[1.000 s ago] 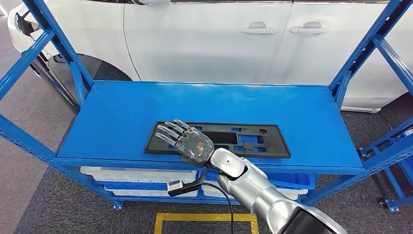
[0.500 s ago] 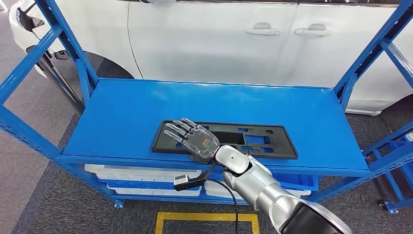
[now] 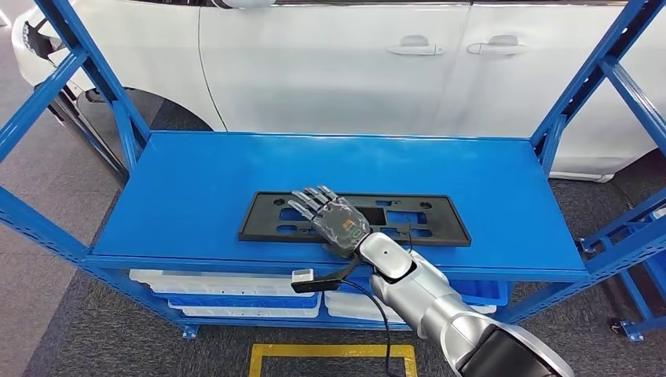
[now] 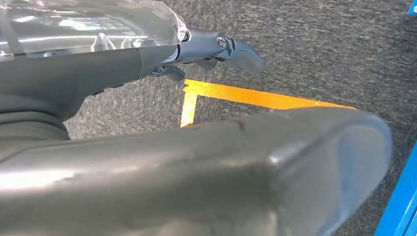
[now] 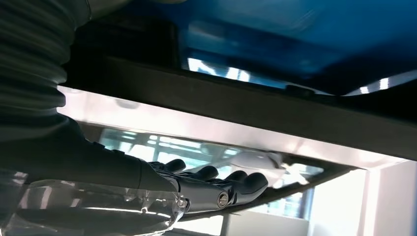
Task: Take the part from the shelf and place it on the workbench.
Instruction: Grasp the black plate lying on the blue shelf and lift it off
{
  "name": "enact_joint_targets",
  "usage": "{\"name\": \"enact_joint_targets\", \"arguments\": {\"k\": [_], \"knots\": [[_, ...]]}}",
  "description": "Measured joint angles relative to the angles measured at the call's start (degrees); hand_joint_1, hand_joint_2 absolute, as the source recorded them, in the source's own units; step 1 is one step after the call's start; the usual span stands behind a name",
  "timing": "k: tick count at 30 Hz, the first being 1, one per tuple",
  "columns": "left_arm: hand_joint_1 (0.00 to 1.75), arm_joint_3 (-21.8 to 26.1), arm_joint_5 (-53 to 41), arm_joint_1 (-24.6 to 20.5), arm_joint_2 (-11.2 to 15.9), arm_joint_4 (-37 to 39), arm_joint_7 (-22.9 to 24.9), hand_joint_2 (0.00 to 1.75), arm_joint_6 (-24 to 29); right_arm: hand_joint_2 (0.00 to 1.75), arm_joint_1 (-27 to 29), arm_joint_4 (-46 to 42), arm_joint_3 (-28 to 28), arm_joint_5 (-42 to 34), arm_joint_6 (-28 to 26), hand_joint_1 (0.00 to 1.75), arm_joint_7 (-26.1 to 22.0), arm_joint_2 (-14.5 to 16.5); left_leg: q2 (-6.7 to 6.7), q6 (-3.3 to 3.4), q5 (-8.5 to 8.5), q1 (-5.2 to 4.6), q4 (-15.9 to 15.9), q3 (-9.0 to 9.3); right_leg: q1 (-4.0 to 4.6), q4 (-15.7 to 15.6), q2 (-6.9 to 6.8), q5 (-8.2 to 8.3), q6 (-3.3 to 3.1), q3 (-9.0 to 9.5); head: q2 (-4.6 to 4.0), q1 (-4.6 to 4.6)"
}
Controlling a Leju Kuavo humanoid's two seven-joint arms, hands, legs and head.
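I judge the task barely begun: the part (image 3: 355, 219) lies flat near the front edge of the shelf (image 3: 196, 181), my right hand (image 3: 334, 220) is moving spread over it without gripping, and lifting and transfer to the workbench remain.

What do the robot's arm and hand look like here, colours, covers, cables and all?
The right arm is silver metal with rounded joints, turning black near the shoulder. The right hand has dark grey fingers and a clear, glossy cover over its back, with small green and orange markings beneath. A black cable runs along the arm to a small white-tipped wrist camera. The left hand is grey with a similar clear cover.
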Motion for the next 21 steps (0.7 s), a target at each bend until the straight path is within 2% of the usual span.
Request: {"name": "enact_joint_targets", "arguments": {"k": [2, 4, 6, 7, 9, 10, 11, 12, 14, 15, 16, 18, 19, 21], "knots": [[0.0, 0.3, 0.0, 0.1, 0.0, 0.0, 0.0, 0.0, 0.1, 1.75, -0.2, 0.5, -1.5, 0.4, -0.2, 0.03, 2.0, -0.6, -0.09, 0.79, 0.05, -0.21, -1.7, 0.65, 0.21, 0.3, 0.02, -0.04, 0.58, -0.29, 0.0, 0.01], [0.0, 0.5, 0.1, 0.3, 0.0, 0.0, -0.1, 0.0, 0.2, 1.75, -0.3, 0.9, -3.4, 1.1, -0.3, 0.89, 4.0, -1.3, -0.13, 1.65, 0.33, -0.23, -1.8, 0.5, 0.03, 0.4, 0.01, -0.11, 1.22, -0.38, 0.0, 0.01], [0.0, 0.7, 0.1, 0.4, 0.0, 0.0, -0.2, 0.0, 0.3, 1.75, -0.3, 1.1, -5.0, 1.9, -0.3, 1.73, 5.5, -2.1, -0.11, 2.34, 0.64, -0.14, -2.1, 0.46, -0.18, 2.8, 0.0, -1.81, 1.91, -1.44, 0.0, 0.0], [0.0, 0.8, 0.1, 0.4, 0.0, 0.0, -0.2, 0.0, 0.3, 1.75, -0.3, 1.3, -5.7, 2.2, -0.2, 1.75, 6.0, -2.5, -0.09, 2.56, 0.75, -0.11, -2.1, 0.39, -0.28, 5.6, -0.01, -3.46, 2.19, -2.78, 0.0, 0.0], [0.0, 1.1, 0.0, 0.5, 0.0, 0.0, -0.4, 0.0, 0.3, 1.75, 0.0, 1.6, -7.2, 2.8, 0.3, 1.75, 7.3, -3.3, -0.08, 2.78, 0.82, -0.19, -2.1, 0.17, -0.36, 13.2, -0.02, -6.83, 2.51, -6.51, 0.0, 0.0], [0.0, 1.3, 0.0, 0.6, 0.0, 0.0, -0.4, 0.0, 0.3, 1.75, 0.4, 1.7, -8.0, 3.3, 0.6, 1.75, 7.9, -3.8, -0.09, 2.83, 0.83, -0.23, -2.1, 0.11, -0.37, 15.7, -0.03, -7.4, 2.54, -7.74, 0.0, 0.0], [0.0, 1.5, -0.1, 0.6, 0.0, 0.0, -0.4, 0.0, 0.3, 1.75, 0.7, 1.8, -9.0, 3.8, 0.9, 1.75, 8.5, -4.2, -0.14, 2.84, 0.84, -0.27, -2.1, 0.08, -0.36, 16.1, -0.03, -6.91, 2.47, -7.99, 0.0, 0.0], [0.0, 1.6, -0.1, 0.7, 0.0, 0.0, -0.4, 0.0, 0.3, 1.75, 1.0, 1.9, -10.0, 4.2, 1.0, 1.75, 8.9, -4.5, -0.19, 2.85, 0.84, -0.31, -2.0, 0.09, -0.34, 14.2, -0.02, -5.4, 2.27, -7.07, 0.0, 0.0], [0.0, 1.7, -0.2, 0.7, 0.0, 0.0, -0.5, 0.0, 0.3, 1.75, 1.1, 1.9, -11.6, 4.7, 1.0, 1.75, 9.3, -4.9, -0.26, 2.78, 0.82, -0.45, -2.0, 0.13, -0.1, 6.3, -0.03, -1.73, 1.49, -3.25, 0.0, 0.0], [0.0, 1.7, -0.2, 0.7, 0.0, 0.0, -0.5, 0.0, 0.3, 1.75, 1.1, 1.8, -12.2, 4.8, 1.0, 1.75, 9.4, -5.1, -0.26, 2.62, 0.82, -0.53, -2.0, 0.1, 0.08, 3.0, -0.07, -0.55, 1.12, -1.7, 0.0, 0.0], [0.0, 1.7, -0.2, 0.6, -0.1, 0.0, -0.5, 0.0, 0.3, 1.75, 1.1, 1.8, -12.7, 4.9, 1.1, 1.75, 9.4, -5.2, -0.24, 2.39, 0.82, -0.57, -2.0, 0.06, 0.29, 0.9, -0.1, -0.01, 0.84, -0.78, 0.0, 0.0], [0.0, 1.7, -0.2, 0.6, -0.1, 0.0, -0.5, 0.0, 0.3, 1.75, 1.1, 1.8, -13.4, 5.0, 1.1, 1.75, 9.5, -5.3, -0.17, 1.76, 0.9, -0.55, -2.1, 0.05, 0.5, 0.0, -0.12, 0.17, 0.51, -0.56, 0.0, 0.0], [0.0, 1.7, -0.2, 0.6, 0.0, 0.0, -0.5, 0.0, 0.3, 1.75, 1.2, 1.8, -13.7, 5.0, 1.1, 1.75, 9.5, -5.4, -0.14, 1.47, 0.85, -0.53, -2.2, 0.05, 0.33, -0.3, -0.15, 0.35, 0.28, -0.43, 0.0, 0.0], [0.0, 1.7, -0.2, 0.6, 0.0, 0.0, -0.5, 0.0, 0.3, 1.75, 1.2, 1.8, -14.1, 5.0, 1.1, 1.75, 9.5, -5.5, -0.1, 0.98, -0.57, -0.55, -0.3, -0.64, -0.06, -1.0, -0.28, 0.77, -0.28, -0.05, 0.0, 0.0]]}}
